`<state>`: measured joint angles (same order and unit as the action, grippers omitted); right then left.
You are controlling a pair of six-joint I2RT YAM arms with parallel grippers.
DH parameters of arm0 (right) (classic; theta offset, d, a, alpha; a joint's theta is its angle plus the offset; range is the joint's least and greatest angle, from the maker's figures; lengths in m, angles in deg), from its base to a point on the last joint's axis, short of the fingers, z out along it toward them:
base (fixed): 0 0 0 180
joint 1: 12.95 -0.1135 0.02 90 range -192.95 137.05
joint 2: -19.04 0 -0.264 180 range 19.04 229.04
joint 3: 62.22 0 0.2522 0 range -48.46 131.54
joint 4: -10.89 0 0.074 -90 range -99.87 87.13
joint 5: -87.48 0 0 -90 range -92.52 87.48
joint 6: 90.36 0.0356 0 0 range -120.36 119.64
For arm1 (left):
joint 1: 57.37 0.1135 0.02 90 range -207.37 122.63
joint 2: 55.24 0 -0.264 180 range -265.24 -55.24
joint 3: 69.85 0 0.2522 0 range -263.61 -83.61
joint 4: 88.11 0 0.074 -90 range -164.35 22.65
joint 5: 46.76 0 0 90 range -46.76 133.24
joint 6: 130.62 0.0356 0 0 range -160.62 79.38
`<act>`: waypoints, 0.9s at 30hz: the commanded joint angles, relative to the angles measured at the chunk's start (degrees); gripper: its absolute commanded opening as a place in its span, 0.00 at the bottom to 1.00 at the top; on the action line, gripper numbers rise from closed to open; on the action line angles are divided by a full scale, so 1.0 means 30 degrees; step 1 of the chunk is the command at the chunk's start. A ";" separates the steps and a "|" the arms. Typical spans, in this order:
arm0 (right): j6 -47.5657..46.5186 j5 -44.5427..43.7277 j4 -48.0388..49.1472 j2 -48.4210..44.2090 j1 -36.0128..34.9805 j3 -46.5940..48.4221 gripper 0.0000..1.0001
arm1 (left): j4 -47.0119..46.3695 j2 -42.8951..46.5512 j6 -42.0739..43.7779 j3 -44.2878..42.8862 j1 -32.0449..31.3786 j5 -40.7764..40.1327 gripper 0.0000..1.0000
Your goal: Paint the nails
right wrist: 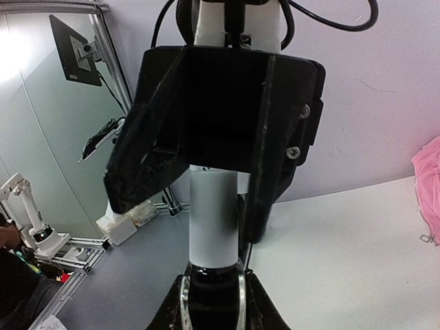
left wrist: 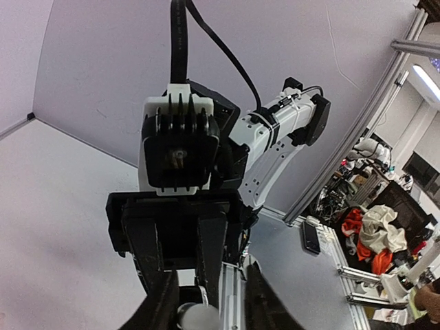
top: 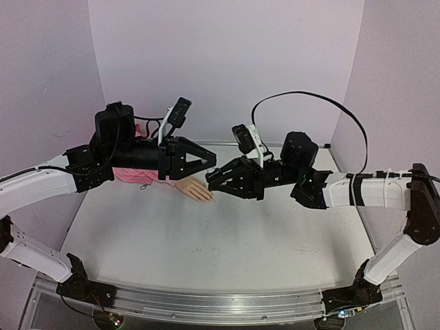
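The beige mannequin hand (top: 194,190) lies on the white table (top: 206,240), its pink sleeve (top: 134,175) under my left arm. Its nails at the fingertips (top: 210,198) are too small to make out. My right gripper (top: 210,181) hovers just over those fingertips and is shut on a dark glass polish bottle (right wrist: 212,302) with a pale grey cap (right wrist: 213,220). My left gripper (top: 212,161) faces it head-on. Its black fingers (right wrist: 265,206) straddle the cap, with a gap on one side. In the left wrist view the cap (left wrist: 199,317) sits between my left gripper's (left wrist: 210,275) parted fingers.
Lilac walls (top: 227,62) close the table on three sides. A black cable (top: 330,110) loops above the right arm. An aluminium rail (top: 206,302) runs along the near edge. The pink sleeve's edge (right wrist: 430,185) shows at the right of the right wrist view.
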<state>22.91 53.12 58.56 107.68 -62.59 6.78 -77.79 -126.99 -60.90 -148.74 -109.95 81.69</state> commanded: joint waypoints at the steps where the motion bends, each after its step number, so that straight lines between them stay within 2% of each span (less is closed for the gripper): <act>1: 0.0531 -0.0035 0.2200 0.0009 0.0043 0.0940 0.00 | -0.1283 0.0059 -0.0035 -0.0239 -0.0053 0.0036 0.24; 6: 0.0429 -0.1796 0.2170 -0.0057 0.0439 0.0425 0.00 | -0.1220 -0.0388 -0.0093 -0.0202 -0.0067 -0.0805 0.11; 9: -0.0849 -0.4991 0.0606 -0.0412 0.0546 0.0258 0.00 | -0.0952 -0.0587 -0.0076 -0.0192 -0.0053 -0.1720 0.02; 11: -0.2523 -1.1083 -0.2013 -0.0940 0.0298 0.0328 0.00 | -0.0398 -0.0716 -0.0090 -0.0278 -0.0053 -0.3091 0.00; 13: -0.4405 -2.5070 -0.4226 -0.1287 -0.1609 0.0301 0.00 | 0.0325 -0.0807 -0.0415 -0.0389 -0.0074 -0.5404 0.00; 14: -0.5583 -3.0985 -0.3771 -0.0977 -0.2905 0.0104 0.00 | 0.0803 -0.0910 -0.0877 -0.0500 -0.0088 -0.6879 0.00; 15: -0.6557 -3.4624 -0.3062 -0.0597 -0.3321 -0.0023 0.00 | 0.1668 -0.1087 -0.1514 -0.0686 -0.0083 -0.8568 0.00; 16: -0.7276 -3.5726 -0.2478 -0.0250 -0.3388 0.0064 0.00 | 0.2560 -0.1362 -0.2084 -0.1043 -0.0082 -0.9743 0.00; 18: -0.7595 -3.5026 -0.2429 0.0289 -0.3455 0.0618 0.00 | 0.3481 -0.2058 -0.2399 -0.1678 -0.0082 -1.0483 0.00; 21: -0.8160 -3.1920 -0.2502 0.0803 -0.3445 0.1187 0.00 | 0.3594 -0.2275 -0.2367 -0.2087 -0.0082 -1.0620 0.01; 22: -0.8220 -3.0687 -0.2482 0.0878 -0.3444 0.1211 0.00 | 0.3603 -0.2214 -0.2154 -0.2130 -0.0060 -1.0527 0.06; 27: -0.7903 -2.6218 -0.2488 0.0440 -0.3195 0.0557 0.00 | 0.3578 -0.0815 -0.0791 -0.1785 -0.0039 -1.0105 0.57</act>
<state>-0.32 -26.18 47.32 111.44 -75.51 6.96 -68.59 -134.85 -65.81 -151.99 -109.60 50.66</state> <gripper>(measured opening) 0.223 0.405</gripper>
